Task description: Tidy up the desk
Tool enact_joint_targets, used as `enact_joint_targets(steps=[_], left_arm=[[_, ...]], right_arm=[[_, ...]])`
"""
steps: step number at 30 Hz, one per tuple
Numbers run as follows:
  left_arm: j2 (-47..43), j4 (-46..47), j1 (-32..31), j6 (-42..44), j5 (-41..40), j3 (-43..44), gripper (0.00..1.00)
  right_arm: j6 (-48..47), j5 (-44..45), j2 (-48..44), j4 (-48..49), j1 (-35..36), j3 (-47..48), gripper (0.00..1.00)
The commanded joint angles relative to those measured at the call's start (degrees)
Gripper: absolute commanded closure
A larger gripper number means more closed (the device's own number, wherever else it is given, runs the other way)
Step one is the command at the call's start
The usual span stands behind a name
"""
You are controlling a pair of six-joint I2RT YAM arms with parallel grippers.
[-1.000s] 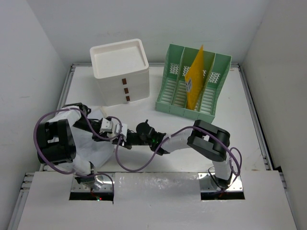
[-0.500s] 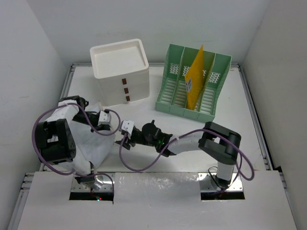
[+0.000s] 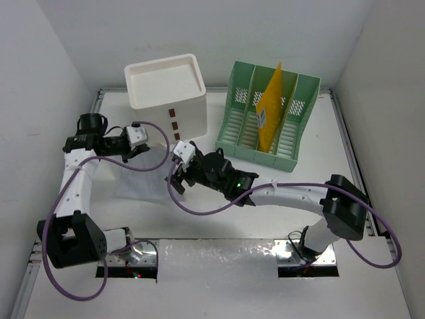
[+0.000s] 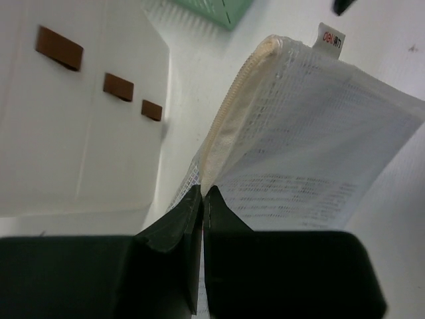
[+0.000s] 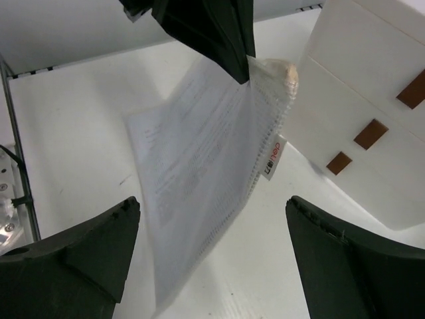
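Observation:
A white mesh zip pouch (image 3: 136,176) with printed sheets inside hangs slanted over the left of the desk (image 3: 319,156). My left gripper (image 3: 142,142) is shut on the pouch's zipper edge (image 4: 219,133), beside the white three-drawer box (image 3: 167,100). In the left wrist view the two jaws meet on that edge at the left gripper (image 4: 202,191). My right gripper (image 3: 175,167) stands open just right of the pouch, apart from it. In the right wrist view the pouch (image 5: 199,159) and its red-lettered tag (image 5: 271,159) hang ahead of the right gripper (image 5: 212,249), with the left gripper (image 5: 212,33) above.
A green slotted file rack (image 3: 249,129) at the back right holds a yellow folder (image 3: 271,109). The drawer box (image 5: 372,113) stands close to both grippers. Silver rails (image 3: 352,166) edge the desk. Purple cables loop off both arms.
The left gripper shut on the pouch and raised it toward the back left. The right gripper opened, let the pouch go and now sits nearer the drawer box.

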Motion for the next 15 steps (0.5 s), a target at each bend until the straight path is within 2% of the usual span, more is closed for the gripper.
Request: enact_joint_targets(steps=[1,3,7,10,13,15], left_arm=[[-3.17,-0.29,-0.5,-5.34,4.91,4.08,1.0],[-3.52,-4.15,-0.5,-4.72,5.44,5.58,1.0],[-4.05,-4.01,-0.59,-10.51,5.18,8.13,1.0],[-5.19,-0.76,-0.5,-16.4,4.74,8.05,1.0],[-7.39,3.98,-0.5,-22.46,4.04,6.82,1.0],[-9.14,6.88,-0.5,-25.54,2.91,5.86,1.0]], right_arm=[[-1.38,-1.17,-0.27,-11.48,-3.65,7.24,0.12],[-1.39,-2.06,0.26,-12.82,-6.3,8.91,0.12],[-1.39,-14.42,1.92,-10.97,-11.05,8.91,0.12],[-3.94,-20.76,5.96,-17.54,-10.88,16.97,0.15],[-2.97,-22.27,10.8,-19.33,-10.7,19.98,0.24],[-2.18,-22.72,12.56,-17.06,-10.7,19.9,0.38]])
